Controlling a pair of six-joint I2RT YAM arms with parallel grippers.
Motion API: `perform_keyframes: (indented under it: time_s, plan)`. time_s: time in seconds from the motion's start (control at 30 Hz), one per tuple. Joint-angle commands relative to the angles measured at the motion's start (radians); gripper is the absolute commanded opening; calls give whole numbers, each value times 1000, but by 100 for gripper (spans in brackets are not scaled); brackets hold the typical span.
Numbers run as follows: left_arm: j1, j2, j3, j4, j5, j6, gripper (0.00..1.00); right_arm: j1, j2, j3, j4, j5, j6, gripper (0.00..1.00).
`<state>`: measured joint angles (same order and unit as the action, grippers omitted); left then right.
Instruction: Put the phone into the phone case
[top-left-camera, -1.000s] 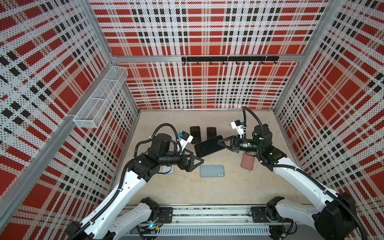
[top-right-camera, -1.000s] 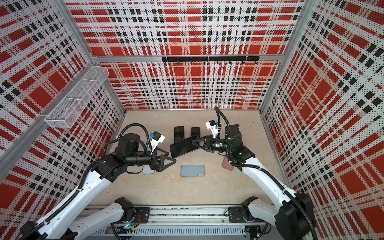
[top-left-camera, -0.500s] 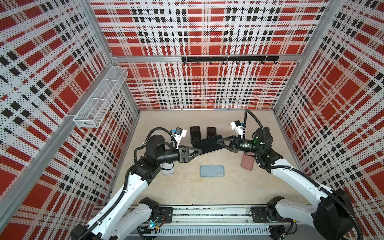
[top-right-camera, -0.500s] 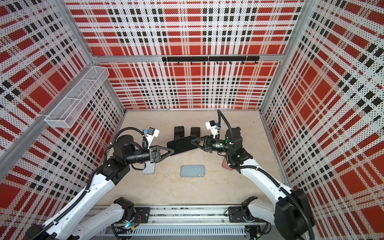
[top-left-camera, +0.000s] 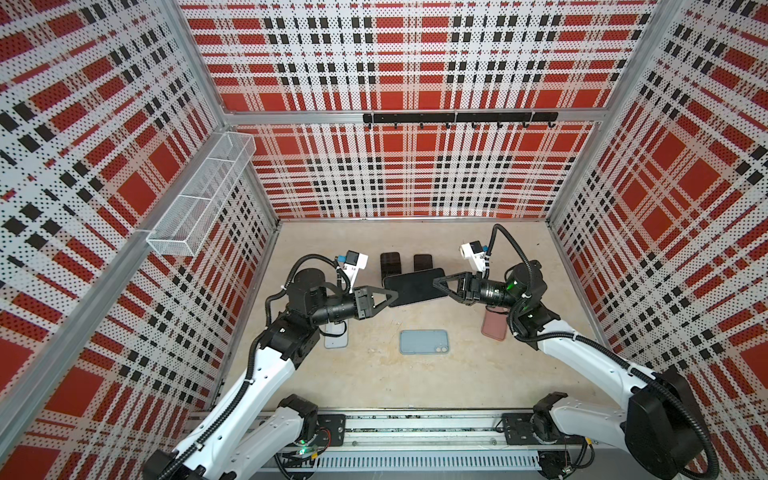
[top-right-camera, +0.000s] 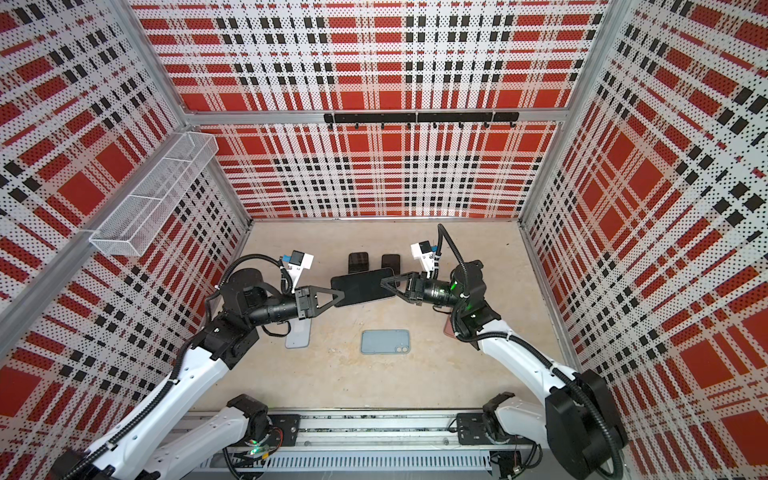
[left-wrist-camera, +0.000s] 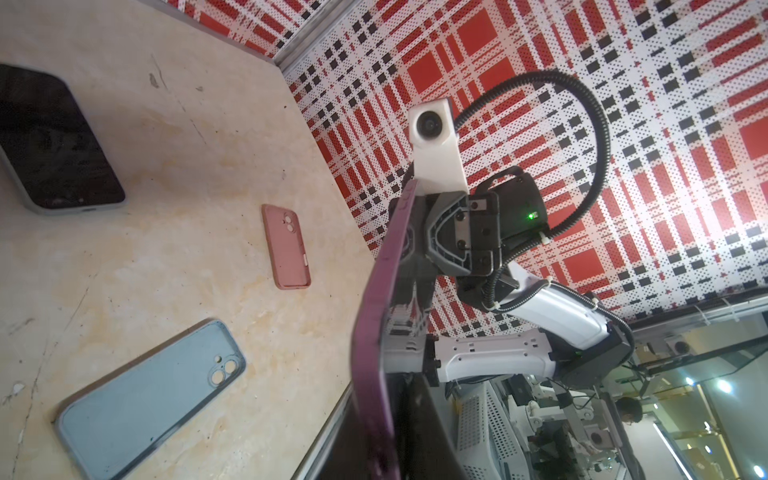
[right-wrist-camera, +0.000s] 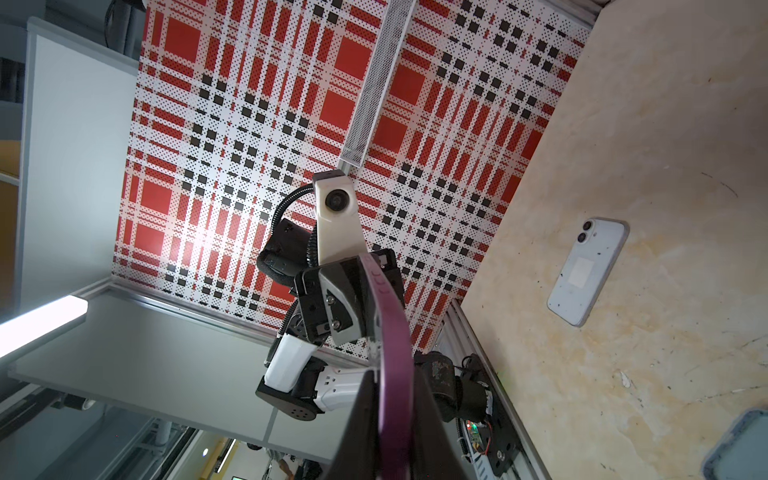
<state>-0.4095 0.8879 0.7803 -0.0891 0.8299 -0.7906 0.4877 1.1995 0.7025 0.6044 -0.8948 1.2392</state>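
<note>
Above the table (top-left-camera: 374, 386) | I see left tool (top-left-camera: 395, 293) and right tool (top-left-camera: 435, 282) pinching the phone (top-left-camera: 415, 287) by opposite short edges | blue case (top-left-camera: 424, 341) lies flat, apart.

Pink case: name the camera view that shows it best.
The left wrist view: the whole pink case lies unobstructed on the table, camera cutout visible. In both top views the right arm covers part of it, so only one end shows. The right wrist view does not catch it.
</note>
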Motion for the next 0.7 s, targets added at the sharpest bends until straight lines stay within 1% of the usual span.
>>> perform_keyframes:
  time_s: [0.0, 0.03, 0.07, 0.13, 0.17, 0.2, 0.27, 0.3, 0.33, 0.4, 0.43, 0.5, 0.67]
  plan:
    - [-10, -18, 20, 118, 6, 27, 4, 25, 14, -7, -52, -3, -21, 0]
    - [-8, -18, 19, 117, 5, 25, 0, 22, 9, 3, -88, -1, -45, 2]
    - [-8, -20, 20, 114, 3, 25, 0, 17, 1, 14, -135, 0, -73, 11]
    - [-5, -22, 33, 44, -12, 40, 0, -2, -25, 39, -249, 13, -142, 30]
    - [-5, -23, 42, -2, -19, 53, 0, -18, -42, 56, -338, 30, -189, 40]
    - [-6, -24, 57, -91, -38, 82, 0, -38, -65, 80, -463, 59, -254, 47]
    - [-21, -22, 85, -249, -90, 146, 0, -73, -97, 140, -724, 148, -387, 52]
    - [-31, -20, 96, -331, -117, 176, 0, -93, -105, 175, -869, 211, -456, 54]
    - [-38, -17, 101, -395, -142, 198, 0, -106, -106, 203, -977, 265, -510, 54]
    - [-52, -3, 99, -499, -180, 230, 0, -125, -91, 245, -1156, 374, -585, 54]
    - [-57, 5, 88, -517, -178, 235, 0, -126, -78, 256, -1213, 419, -609, 54]
    - [-70, 21, 59, -519, -178, 230, 0, -127, -44, 255, -1279, 465, -630, 54]
    - [-122, 72, -9, -423, -223, 181, 0, -119, 34, 173, -1256, 413, -604, 54]
